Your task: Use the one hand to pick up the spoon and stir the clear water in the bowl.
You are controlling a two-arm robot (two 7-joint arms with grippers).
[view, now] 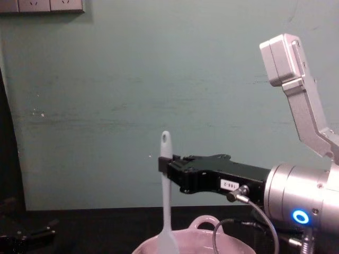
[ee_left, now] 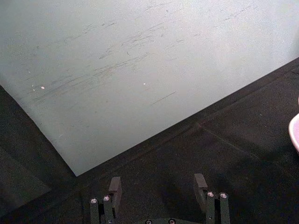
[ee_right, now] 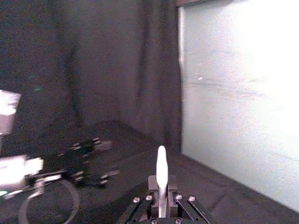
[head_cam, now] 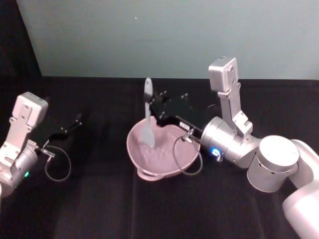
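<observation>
The pale pink bowl (head_cam: 134, 152) sits at the middle of the black table, and its loop handle (view: 204, 222) rises at the far rim in the chest view. The white spoon (head_cam: 148, 107) stands upright with its broad head down inside the bowl and its holed handle tip up. My right gripper (head_cam: 151, 111) reaches in from the right above the bowl's far side, shut on the spoon's handle (view: 166, 201) a little below the tip. The same grip shows in the right wrist view, with the handle (ee_right: 161, 163) rising between the shut fingers. My left gripper (head_cam: 76, 121) rests at the left with nothing in it.
A pale green wall (view: 132, 79) stands just behind the table's back edge. A cable loop (head_cam: 59, 167) hangs from the left wrist and another (head_cam: 187, 159) drapes over the bowl's right rim. The bowl's edge (ee_left: 295, 133) shows at one side of the left wrist view.
</observation>
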